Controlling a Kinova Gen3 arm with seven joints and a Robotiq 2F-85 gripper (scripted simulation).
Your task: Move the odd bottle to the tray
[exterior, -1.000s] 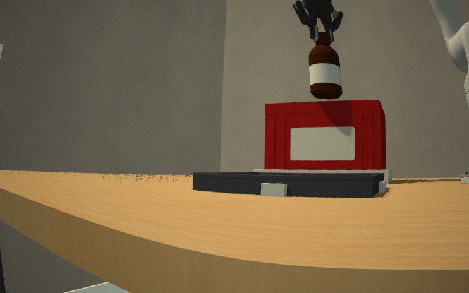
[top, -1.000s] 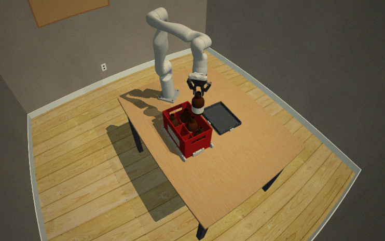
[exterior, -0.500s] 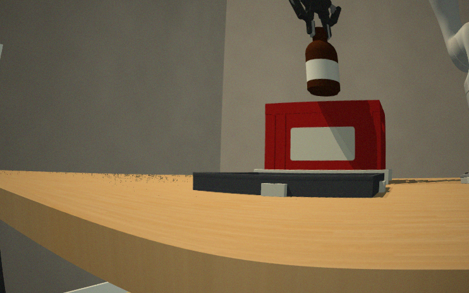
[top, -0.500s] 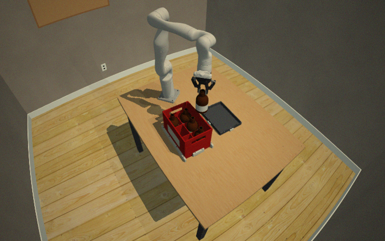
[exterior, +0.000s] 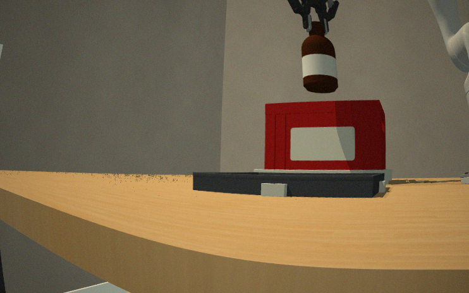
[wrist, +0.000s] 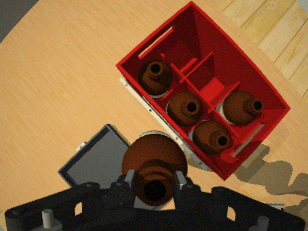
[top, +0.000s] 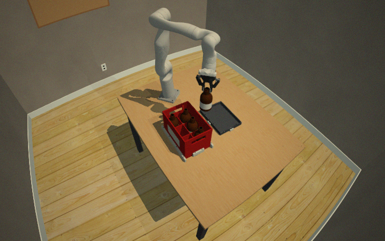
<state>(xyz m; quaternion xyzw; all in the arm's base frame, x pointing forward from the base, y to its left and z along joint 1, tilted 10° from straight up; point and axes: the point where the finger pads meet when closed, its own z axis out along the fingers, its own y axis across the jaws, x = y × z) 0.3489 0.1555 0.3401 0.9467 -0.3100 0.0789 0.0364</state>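
- Your gripper (top: 208, 85) is clamped partway shut on the neck of a brown bottle (top: 206, 99) with a white label band, which hangs in the air clear of everything.
- The exterior view gives you the height: the bottle's base is above the top edge of the red crate (exterior: 366, 137) and well above the dark tray (exterior: 311, 184) in front of it.
- The wrist view gives you what the side view cannot: four bottles stand in the crate's compartments, one (wrist: 154, 75) alone at the far end and three (wrist: 211, 136) grouped at the other, with two cells vacant.
- From the top view, the held bottle sits beside the crate, over the tray's end nearest the arm base.
- The bottle's long axis is close to vertical, mouth up into the fingers, base down.
- The exterior view cuts off the gripper's upper part, and the crate wall hides the bottles inside.
- In the wrist view the held bottle covers part of the tray, and you cannot make out any difference in neck thickness.
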